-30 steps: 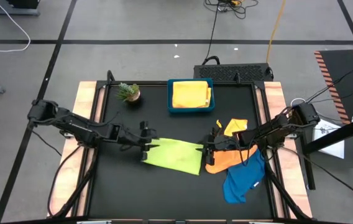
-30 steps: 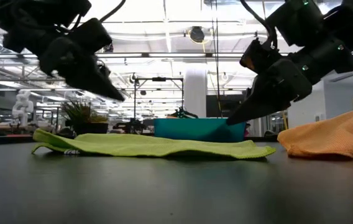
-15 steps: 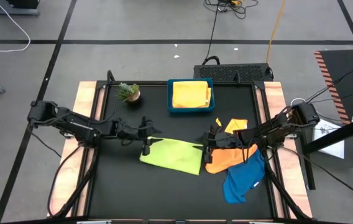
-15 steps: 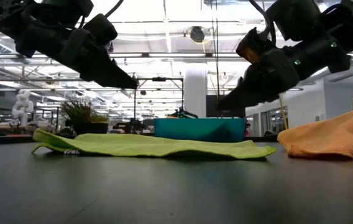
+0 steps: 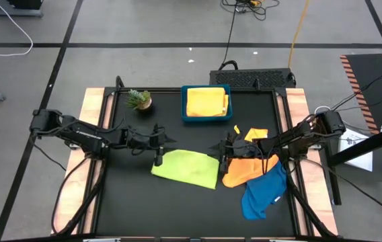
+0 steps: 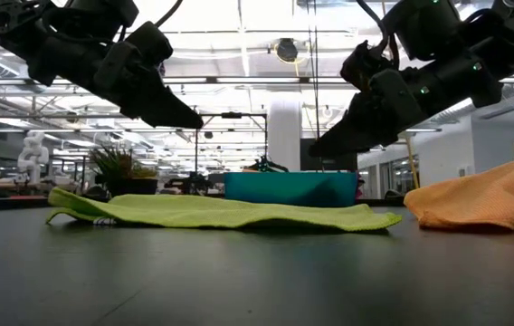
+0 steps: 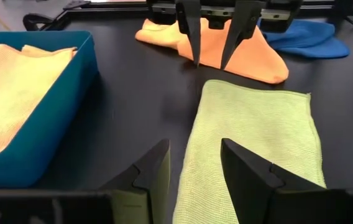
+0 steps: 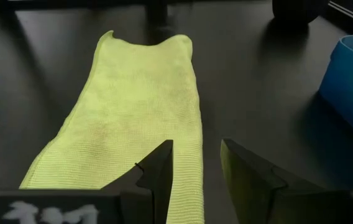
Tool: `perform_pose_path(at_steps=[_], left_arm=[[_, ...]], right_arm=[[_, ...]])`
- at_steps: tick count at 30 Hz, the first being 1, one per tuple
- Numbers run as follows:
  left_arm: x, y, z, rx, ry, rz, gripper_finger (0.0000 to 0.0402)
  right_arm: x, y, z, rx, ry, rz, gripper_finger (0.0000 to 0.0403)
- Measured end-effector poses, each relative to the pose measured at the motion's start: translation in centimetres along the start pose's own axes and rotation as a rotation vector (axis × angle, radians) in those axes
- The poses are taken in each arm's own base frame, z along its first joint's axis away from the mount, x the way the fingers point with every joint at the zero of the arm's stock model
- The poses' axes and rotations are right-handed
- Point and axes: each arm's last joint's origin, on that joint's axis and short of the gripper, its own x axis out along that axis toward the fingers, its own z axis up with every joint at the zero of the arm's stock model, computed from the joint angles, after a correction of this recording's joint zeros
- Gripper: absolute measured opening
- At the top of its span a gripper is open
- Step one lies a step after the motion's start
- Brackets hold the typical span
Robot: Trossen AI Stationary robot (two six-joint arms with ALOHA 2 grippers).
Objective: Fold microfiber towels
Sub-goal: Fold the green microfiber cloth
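While the lime green towel (image 5: 186, 167) lies flat mid-counter, both pincers hover above its opposite ends.
Left pincer (image 5: 158, 142) and right pincer (image 5: 222, 149) stand apart, empty.

Grey tiled floor (image 5: 144, 27) (cables trailing) under bright ceiling lights (image 6: 257, 23).

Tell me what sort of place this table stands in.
Probably a robotics lab or open workshop hall: bare concrete floor with loose cables, exposed ceiling lights and ducts overhead, and equipment racks behind the table.
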Motion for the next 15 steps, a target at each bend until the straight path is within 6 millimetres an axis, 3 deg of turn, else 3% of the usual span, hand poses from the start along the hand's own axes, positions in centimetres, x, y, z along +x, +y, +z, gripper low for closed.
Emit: perform_pose_path(at_steps=[15], left_arm=[[0.00,-0.02,0.04,-0.080,-0.004,0.006,0.0145]], right_arm=[[-0.01,0.03,0.02,0.073,-0.002,0.001,0.0125]])
